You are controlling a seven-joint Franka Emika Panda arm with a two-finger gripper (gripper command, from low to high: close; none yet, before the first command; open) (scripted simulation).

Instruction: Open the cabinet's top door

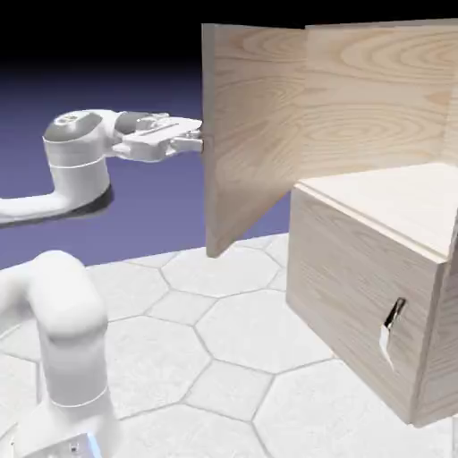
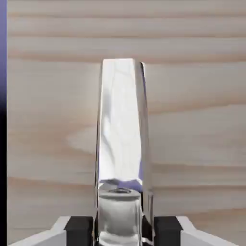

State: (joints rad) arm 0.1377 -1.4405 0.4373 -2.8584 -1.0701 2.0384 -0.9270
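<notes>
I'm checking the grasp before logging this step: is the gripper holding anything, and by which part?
Yes. The gripper is closed on the top door by its metal handle, gripping near the handle's lower end in the hand view.

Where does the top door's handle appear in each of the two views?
Exterior view: handle hidden behind the swung-open top door, where the gripper meets it.
Hand view: the handle stands in the middle, between the fingers.
Shared landmark: the door's wood grain.

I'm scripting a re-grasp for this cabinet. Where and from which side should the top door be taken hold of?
By its handle, from the door's outer face: the top door is flat, and that bar stands proud of it. The gripper already straddles it.
</notes>
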